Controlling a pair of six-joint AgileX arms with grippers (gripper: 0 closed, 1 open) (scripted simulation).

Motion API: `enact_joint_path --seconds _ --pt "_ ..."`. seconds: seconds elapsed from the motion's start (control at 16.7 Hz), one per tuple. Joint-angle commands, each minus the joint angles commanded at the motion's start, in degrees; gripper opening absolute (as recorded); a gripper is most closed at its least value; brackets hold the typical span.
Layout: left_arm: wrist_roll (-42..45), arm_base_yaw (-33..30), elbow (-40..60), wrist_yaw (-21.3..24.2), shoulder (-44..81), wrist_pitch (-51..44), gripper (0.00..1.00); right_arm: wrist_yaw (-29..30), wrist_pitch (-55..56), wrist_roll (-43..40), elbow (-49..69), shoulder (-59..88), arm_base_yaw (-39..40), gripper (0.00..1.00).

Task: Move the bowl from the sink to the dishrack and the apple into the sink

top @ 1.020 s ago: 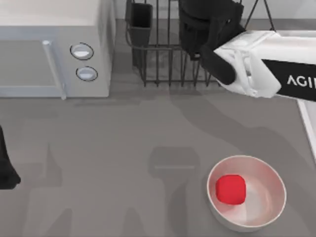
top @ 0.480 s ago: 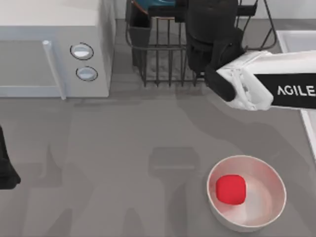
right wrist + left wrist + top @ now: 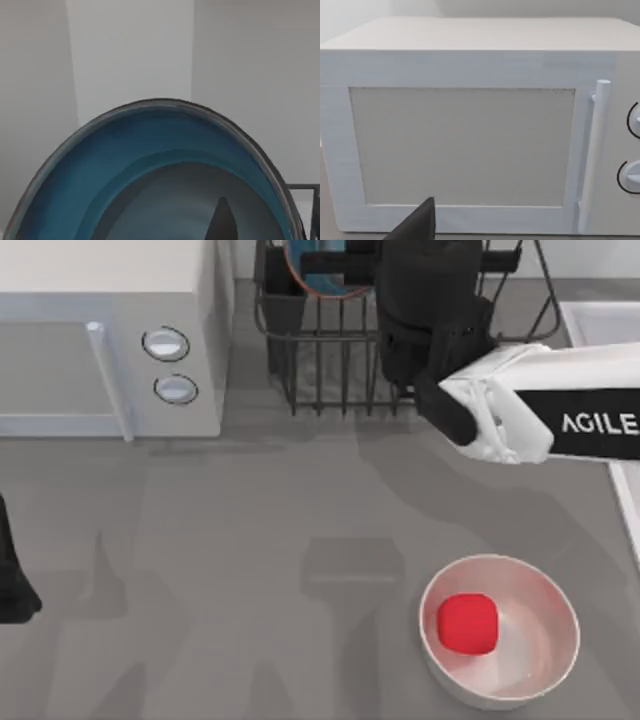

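The apple [image 3: 468, 624] stayed in the white bowl [image 3: 545, 602] at the near right. The microwave [image 3: 110, 340] stood far left, the left arm parked at the left edge. Since a second earlier the bowl [image 3: 325, 275] had appeared over the dishrack [image 3: 330, 370]; the right gripper's [image 3: 345, 262] grip I cannot tell. The sink's [image 3: 598, 322] rim showed far right.

Open grey surface [image 3: 250, 540] lay wide through the middle. The microwave [image 3: 100, 340] blocked the far left, the dishrack [image 3: 330, 370] and right arm [image 3: 520, 410] crowded the far side, white bowl [image 3: 545, 660] near right.
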Motion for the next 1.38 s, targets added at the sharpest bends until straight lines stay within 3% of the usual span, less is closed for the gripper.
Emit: enact_joint_path --seconds 0.3,0.36,0.96,1.38 --pt "0.0 0.0 0.0 0.0 0.0 0.0 1.00 0.0 0.0 0.0 0.0 0.0 0.0 0.98" --pt "0.0 0.0 0.0 0.0 0.0 0.0 1.00 0.0 0.0 0.0 0.0 0.0 0.0 1.00" --pt "0.0 0.0 0.0 0.0 0.0 0.0 1.00 -0.5 -0.3 0.1 -0.6 -0.6 -0.1 1.00" --pt "0.0 0.0 0.0 0.0 0.0 0.0 1.00 -13.7 -7.4 1.7 -20.7 -21.8 -7.8 1.00"
